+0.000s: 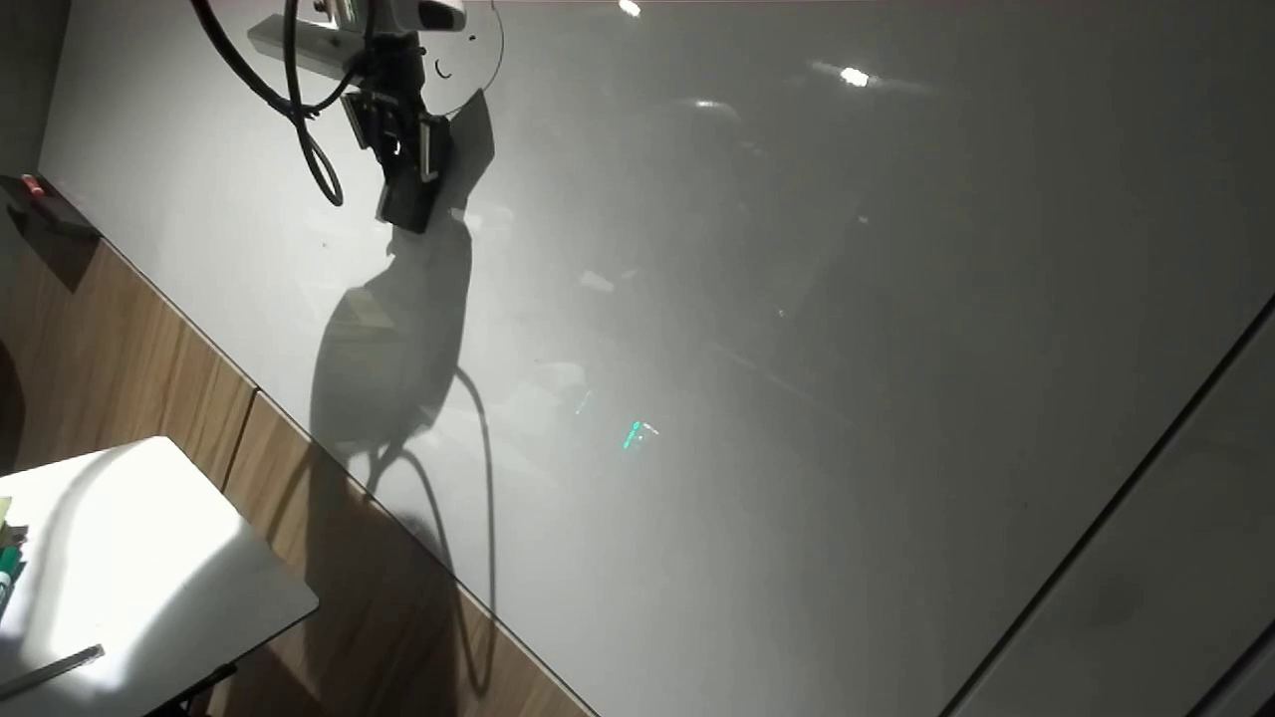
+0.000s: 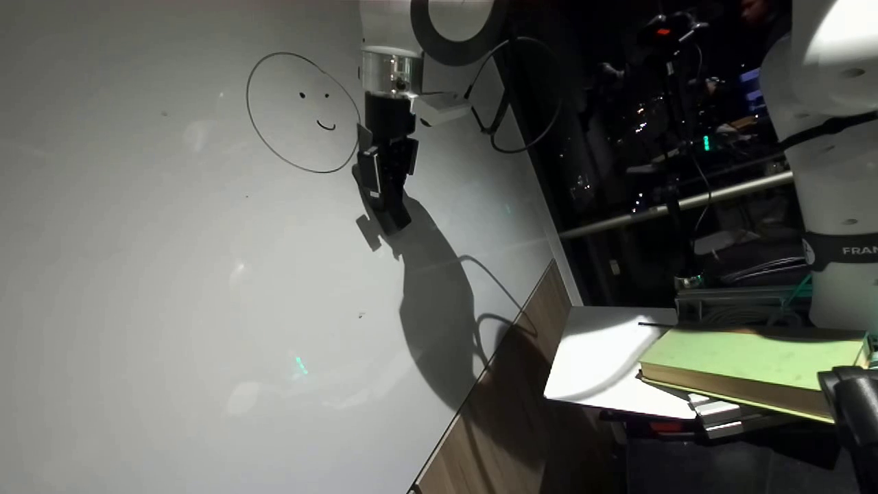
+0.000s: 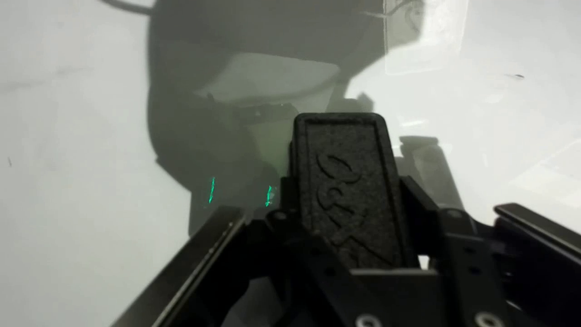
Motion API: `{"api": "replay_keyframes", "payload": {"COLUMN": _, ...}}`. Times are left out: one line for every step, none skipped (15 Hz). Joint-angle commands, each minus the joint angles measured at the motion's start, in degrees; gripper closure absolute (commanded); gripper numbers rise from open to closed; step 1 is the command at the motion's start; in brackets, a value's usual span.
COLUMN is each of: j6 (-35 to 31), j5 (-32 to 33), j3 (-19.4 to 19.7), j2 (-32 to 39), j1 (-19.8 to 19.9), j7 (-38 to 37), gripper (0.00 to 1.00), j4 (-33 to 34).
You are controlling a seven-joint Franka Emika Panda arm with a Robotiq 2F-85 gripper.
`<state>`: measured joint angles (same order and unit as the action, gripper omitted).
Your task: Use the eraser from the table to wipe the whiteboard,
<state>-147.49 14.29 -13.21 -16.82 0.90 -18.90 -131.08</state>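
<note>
The eraser (image 3: 345, 181), a dark grey oblong block with raised markings, is held lengthwise between the fingers of my gripper (image 3: 352, 200) in the wrist view. The eraser also shows in both exterior views (image 1: 404, 204) (image 2: 393, 218), its end pointing down along the whiteboard (image 1: 797, 398) (image 2: 171, 274). Its shadow lies beside it on the board; I cannot tell whether it touches. The circle-face doodle (image 2: 326, 128) is up and left of the gripper in an exterior view, its right edge close to the gripper. The white table (image 1: 149, 558) (image 2: 597, 357) stands below the board.
A green book (image 2: 741, 357) lies on the table. A green marker (image 1: 10, 560) and a dark stick (image 1: 50, 672) are there too. Wood panelling (image 1: 169, 339) runs under the board. A dark holder (image 1: 55, 211) sits at its left edge. Cables (image 1: 299, 110) hang beside the wrist.
</note>
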Motion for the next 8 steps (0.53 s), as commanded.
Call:
{"api": "replay_keyframes", "payload": {"j6": 0.0, "j5": 2.7, "j3": -0.1, "j2": 3.9, "j1": 1.1, "j7": -2.1, "gripper": 0.69, "j4": 5.6}}
{"api": "replay_keyframes", "payload": {"j6": 0.4, "j5": 2.6, "j3": 0.0, "j2": 4.0, "j1": 1.0, "j7": -2.1, "gripper": 0.69, "j4": 6.0}}
{"api": "replay_keyframes", "payload": {"j6": 1.0, "j5": 2.4, "j3": 0.2, "j2": 3.9, "j1": 0.9, "j7": -1.9, "gripper": 0.69, "j4": 6.4}}
{"api": "replay_keyframes", "payload": {"j6": 1.7, "j5": 2.2, "j3": 0.3, "j2": 4.0, "j1": 0.8, "j7": -1.7, "gripper": 0.69, "j4": 7.2}}
{"api": "replay_keyframes", "payload": {"j6": 2.5, "j5": 2.0, "j3": 0.5, "j2": 4.0, "j1": 0.6, "j7": -1.5, "gripper": 0.69, "j4": 8.1}}
{"api": "replay_keyframes", "payload": {"j6": 3.9, "j5": 1.5, "j3": 0.7, "j2": 4.0, "j1": 0.4, "j7": -1.0, "gripper": 0.69, "j4": 9.6}}
{"api": "replay_keyframes", "payload": {"j6": 5.3, "j5": 1.4, "j3": 0.8, "j2": 4.0, "j1": 0.3, "j7": -0.8, "gripper": 0.69, "j4": 11.0}}
{"api": "replay_keyframes", "payload": {"j6": 6.7, "j5": 1.3, "j3": 0.9, "j2": 4.1, "j1": 0.2, "j7": -0.8, "gripper": 0.69, "j4": 12.6}}
